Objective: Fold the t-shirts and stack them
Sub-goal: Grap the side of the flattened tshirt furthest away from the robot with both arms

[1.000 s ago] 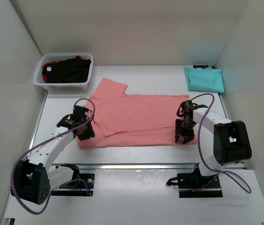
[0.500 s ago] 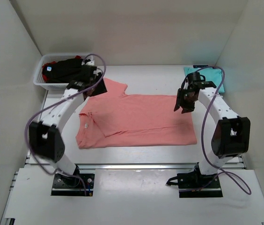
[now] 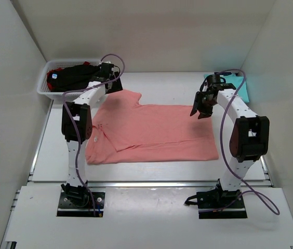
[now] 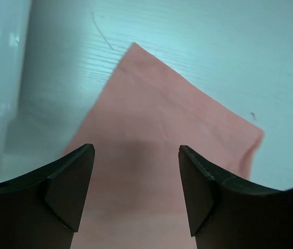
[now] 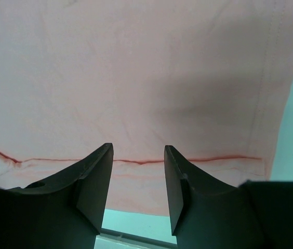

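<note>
The pink t-shirt (image 3: pixel 157 132) lies flat in the middle of the table (image 3: pixel 167 83), with its near side folded over. The left gripper (image 4: pixel 136 155) hangs over the far left sleeve, just beside the basket (image 3: pixel 42 91). Its jaws stand wide apart and hold nothing. The right gripper (image 5: pixel 138 150) hangs over the far right corner of the same shirt, near the hem. Its jaws are partly apart and also empty. A teal t-shirt (image 3: pixel 241 89) lies folded at the far right. Black t-shirts (image 3: pixel 76 77) and a red one (image 3: pixel 55 67) are in the basket.
</note>
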Controlling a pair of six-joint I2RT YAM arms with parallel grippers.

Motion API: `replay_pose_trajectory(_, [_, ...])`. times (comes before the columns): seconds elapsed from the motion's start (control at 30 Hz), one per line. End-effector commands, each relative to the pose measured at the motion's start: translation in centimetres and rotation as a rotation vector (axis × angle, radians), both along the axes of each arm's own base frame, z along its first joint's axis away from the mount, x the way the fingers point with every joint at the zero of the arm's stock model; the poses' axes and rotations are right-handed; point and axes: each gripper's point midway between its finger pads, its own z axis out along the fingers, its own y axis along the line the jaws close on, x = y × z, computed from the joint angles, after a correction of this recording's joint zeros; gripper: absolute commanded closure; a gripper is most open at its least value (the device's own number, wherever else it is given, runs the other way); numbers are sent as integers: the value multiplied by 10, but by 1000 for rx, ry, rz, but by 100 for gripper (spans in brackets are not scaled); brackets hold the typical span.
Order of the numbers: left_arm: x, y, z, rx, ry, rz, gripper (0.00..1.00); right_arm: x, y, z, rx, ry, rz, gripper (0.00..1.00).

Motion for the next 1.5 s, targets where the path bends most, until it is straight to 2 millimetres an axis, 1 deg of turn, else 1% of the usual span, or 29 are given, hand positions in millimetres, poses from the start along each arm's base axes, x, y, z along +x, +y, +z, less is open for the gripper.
replay_pose_trajectory(0.0, [20,17,8,24,-46,26,22,19,4,13,34,-62,-19,59])
replay_pose_trajectory(0.07, [19,19,-3,25,-28,28,23,27,4,14,38,-77,-25,58])
replay_pose_trajectory(0.1, [17,19,-14,27,-6,23,23,26,5,11,41,-65,-30,59])
replay_pose_trajectory(0.17, [15,18,-30,25,23,22,22,34,1,10,37,-81,-43,58])
replay_pose_trajectory(0.2, [20,17,-28,6,22,24,21,38,5,13,45,-95,-34,59])
replay_pose_trajectory(0.23, [21,15,-31,1,27,12,21,38,1,10,41,-83,-45,59])
replay_pose_trajectory(0.3, [24,15,-25,4,10,12,21,40,2,4,42,-67,-47,59])
replay_pose_trajectory(0.37, [25,14,-28,-1,14,16,22,48,3,7,50,-81,-52,58])
replay_pose_trajectory(0.4, [23,17,-29,6,20,18,23,49,3,5,49,-79,-51,59])
replay_pose_trajectory(0.5, [20,6,-32,-16,32,-17,25,62,0,8,57,-99,-67,59])
replay_pose_trajectory(0.53, [19,6,-34,-22,38,-23,25,63,0,4,63,-91,-74,59])
replay_pose_trajectory(0.6, [16,-3,-39,-39,63,-45,29,67,-1,8,64,-105,-78,59])
replay_pose_trajectory(0.63, [19,-4,-34,-35,52,-46,29,68,-3,5,63,-98,-78,59])
replay_pose_trajectory(0.67, [18,-2,-39,-40,69,-45,29,70,0,7,63,-109,-71,58])
replay_pose_trajectory(0.7, [17,-8,-38,-47,72,-55,28,69,-4,3,61,-95,-79,59])
replay_pose_trajectory(0.77, [11,-8,-45,-54,96,-54,27,71,-9,-1,58,-93,-97,58])
replay_pose_trajectory(0.8, [8,-13,-48,-47,112,-74,28,73,-12,-1,59,-97,-110,58])
replay_pose_trajectory(0.83, [8,-11,-50,-37,118,-75,29,74,-9,-2,56,-101,-106,58])
replay_pose_trajectory(0.87, [7,-16,-47,-30,114,-83,30,76,-14,-6,51,-98,-119,58])
replay_pose_trajectory(1.07, [3,-22,-47,-2,119,-125,44,84,-33,-16,-19,-97,-186,57])
replay_pose_trajectory(1.13, [0,-23,-48,4,129,-128,47,89,-35,-14,-12,-109,-208,57])
replay_pose_trajectory(1.2, [-1,-26,-49,4,136,-143,40,92,-39,-18,-15,-106,-219,57])
replay_pose_trajectory(1.23, [-3,-21,-52,9,149,-125,30,94,-38,-15,-11,-112,-224,58])
replay_pose_trajectory(1.3, [-4,-21,-51,4,155,-124,26,98,-39,-14,-12,-120,-225,57])
replay_pose_trajectory(1.33, [-7,-25,-56,-1,167,-139,28,100,-36,-13,-6,-125,-221,57])
replay_pose_trajectory(1.37, [-9,-24,-58,1,181,-140,33,101,-39,-14,-14,-126,-221,57])
replay_pose_trajectory(1.4, [-7,-25,-55,-3,174,-146,38,101,-39,-14,-12,-120,-225,57])
replay_pose_trajectory(1.43, [-8,-26,-55,-4,183,-154,48,101,-48,-16,-11,-114,-240,57])
replay_pose_trajectory(1.47, [-11,-27,-63,-5,203,-160,60,100,-51,-17,-16,-110,-245,58])
